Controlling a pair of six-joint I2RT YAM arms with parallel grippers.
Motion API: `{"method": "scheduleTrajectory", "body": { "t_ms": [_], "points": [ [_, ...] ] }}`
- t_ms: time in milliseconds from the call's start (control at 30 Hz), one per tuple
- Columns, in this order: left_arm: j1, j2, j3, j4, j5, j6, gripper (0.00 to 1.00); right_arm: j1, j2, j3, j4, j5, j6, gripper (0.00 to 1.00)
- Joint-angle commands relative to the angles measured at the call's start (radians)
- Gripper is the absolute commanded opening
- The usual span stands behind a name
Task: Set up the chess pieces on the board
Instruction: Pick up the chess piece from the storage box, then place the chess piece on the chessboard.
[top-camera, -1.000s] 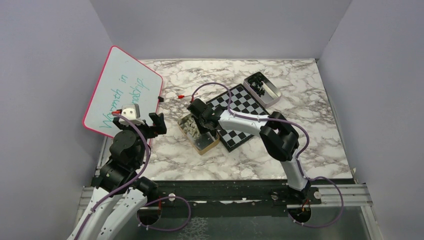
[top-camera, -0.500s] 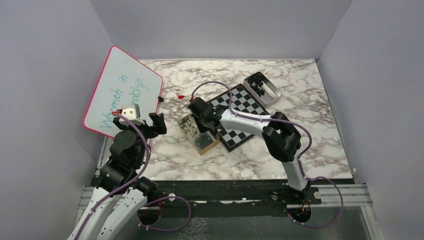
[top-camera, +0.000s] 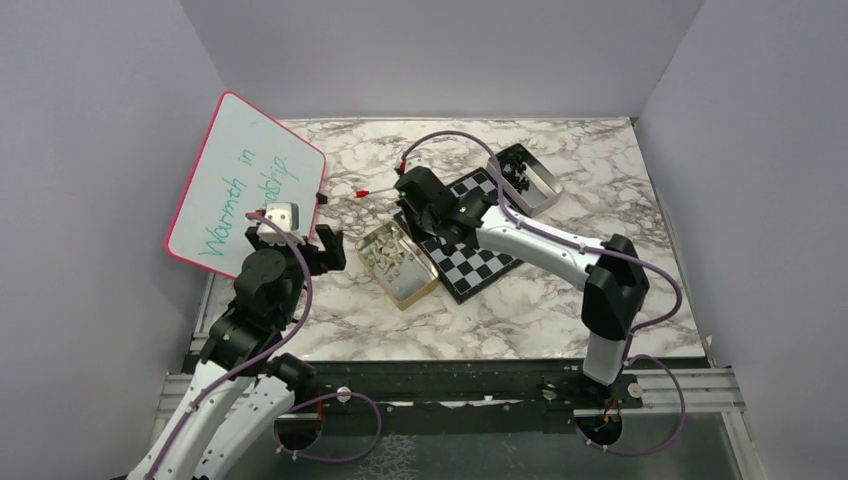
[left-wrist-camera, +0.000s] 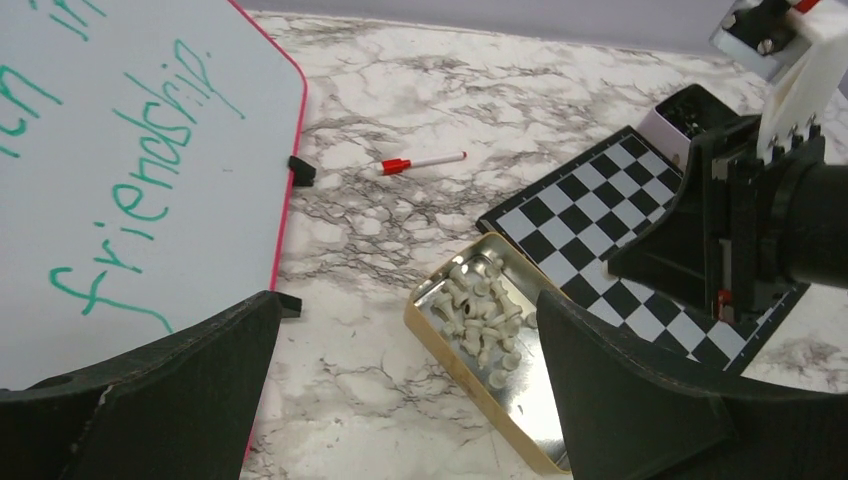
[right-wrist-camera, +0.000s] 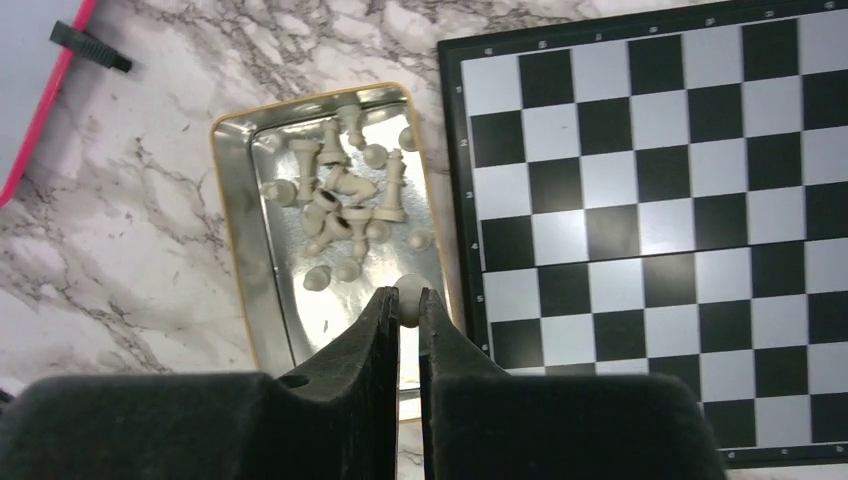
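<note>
One pale piece (right-wrist-camera: 408, 292) is pinched between my right fingers (right-wrist-camera: 385, 335), which are pressed nearly together on it, and its rounded top pokes out just past the tips. In my right wrist view it hangs over the board-side edge of the gold-rimmed tin (right-wrist-camera: 262, 290), just left of the board (right-wrist-camera: 650, 230). How high it sits above the tin I cannot tell.

The other pale pieces (right-wrist-camera: 345, 205) lie jumbled in the far half of that tin, most of them tipped on their sides. Tin and board rest side by side on the marble desk (top-camera: 620, 200), both turned at an angle to its edges. They look to be touching or very nearly so.

A second tin (top-camera: 545, 195) sits at the board's far right corner and holds the black pieces (top-camera: 515, 172) (too small from above to tell apart).

My left fingers (left-wrist-camera: 180, 400) are spread wide and hover over the desk to the left of the gold-rimmed tin, near the lower edge of the pink-framed whiteboard (top-camera: 245, 185). That whiteboard leans against the left wall and has green handwriting on it. A red-capped pen (left-wrist-camera: 422, 162) lies on the desk beyond the tin, between whiteboard and board.
</note>
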Motion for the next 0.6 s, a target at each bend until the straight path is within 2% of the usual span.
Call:
{"method": "scheduleTrajectory", "body": {
  "t_ms": [0, 133, 300, 567],
  "points": [
    [0.001, 0.050, -0.008, 0.013, 0.149, -0.001, 0.99, -0.077, -0.078, -0.065, -0.066, 0.067, -0.011, 0.10],
    [0.001, 0.098, -0.011, 0.019, 0.207, 0.013, 0.99, -0.185, -0.166, -0.180, -0.059, 0.039, -0.009, 0.10],
    [0.001, 0.123, -0.010, 0.021, 0.212, 0.029, 0.99, -0.324, -0.246, -0.297, -0.042, 0.020, -0.019, 0.10],
    [0.001, 0.122, -0.015, 0.027, 0.191, 0.038, 0.99, -0.541, -0.252, -0.401, 0.044, -0.068, -0.018, 0.11]
  ]
}}
